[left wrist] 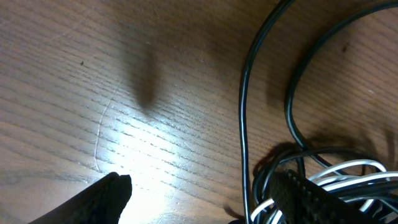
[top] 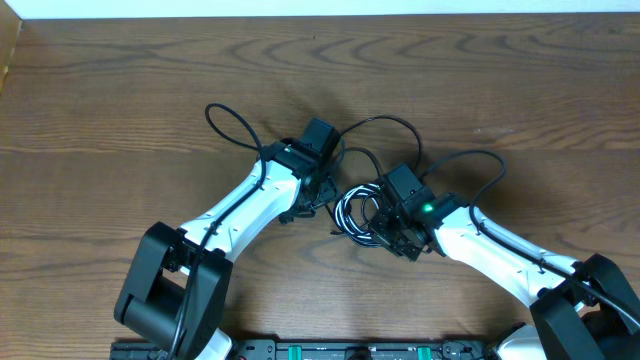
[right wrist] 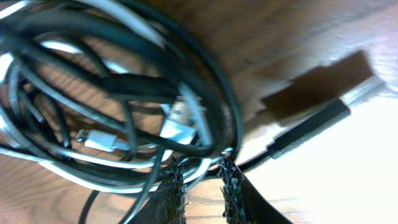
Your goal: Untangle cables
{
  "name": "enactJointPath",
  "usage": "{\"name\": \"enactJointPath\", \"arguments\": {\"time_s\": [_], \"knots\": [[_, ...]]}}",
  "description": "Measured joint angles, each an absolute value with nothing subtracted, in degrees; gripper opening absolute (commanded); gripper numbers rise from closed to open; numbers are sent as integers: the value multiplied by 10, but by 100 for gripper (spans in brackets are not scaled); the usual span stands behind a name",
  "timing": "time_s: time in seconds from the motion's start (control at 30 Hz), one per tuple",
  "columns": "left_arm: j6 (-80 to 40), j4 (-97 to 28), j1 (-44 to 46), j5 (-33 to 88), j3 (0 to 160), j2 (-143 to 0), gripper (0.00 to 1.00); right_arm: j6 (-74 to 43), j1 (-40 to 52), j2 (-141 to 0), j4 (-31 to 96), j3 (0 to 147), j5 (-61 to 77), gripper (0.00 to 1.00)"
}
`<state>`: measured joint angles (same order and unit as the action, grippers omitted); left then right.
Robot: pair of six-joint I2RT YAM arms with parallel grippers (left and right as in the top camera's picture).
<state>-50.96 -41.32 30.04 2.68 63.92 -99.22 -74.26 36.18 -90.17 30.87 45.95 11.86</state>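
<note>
Okay, the cables (top: 357,212) are bunched in one tight coil on the table (top: 120,90), black strands with a white one looped through, and the coil sits right between my two arms.

On the overhead, the coil lies at 3 o'clock from the left gripper (left wrist: 202,180) and at about 9 o'clock from the right gripper (right wrist: 200,169). The right one is plainly the nearer. In its wrist view the rim of the coil crosses directly over the fingertips (right wrist: 174,186), with the mass of loops spreading away toward 11 o'clock.

The right jaws are drawn in to a narrow slot. Strands lie across the tips, but I cannot tell whether any of them is actually clamped.

The left jaws stand wide apart and hold nothing. In the left wrist view the coil sits down at 4 o'clock, with one finger (left wrist: 311,199) over its edge and a black cable running between the jaws.

What matters for the next move is the black plug (right wrist: 311,127). It lies free outside the coil at 2 o'clock from the right fingertips, and its long axis also points out toward 2 o'clock. My read is that a pull along that line, away from the loops, with the left arm steadying the coil from its side, would open things up rather than cinch them.
</note>
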Motion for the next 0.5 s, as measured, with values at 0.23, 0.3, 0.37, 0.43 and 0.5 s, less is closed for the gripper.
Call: {"name": "enactJointPath", "arguments": {"time_s": [0.23,0.3,0.37,0.43,0.5], "knots": [[-510,-413,300,27,639,-992,78,-785,362,-902,320,460,95,25],[-510,-413,300,27,639,-992,78,-793,362,-902,317,460,90,24],[-510,-413,300,27,639,-992,78,-800,362,-902,309,460,87,22],[-510,-413,300,27,639,-992,78,-804,362,-905,300,460,83,21],[-510,-413,300,27,639,-992,79,-808,362,-911,289,460,81,20]]}}
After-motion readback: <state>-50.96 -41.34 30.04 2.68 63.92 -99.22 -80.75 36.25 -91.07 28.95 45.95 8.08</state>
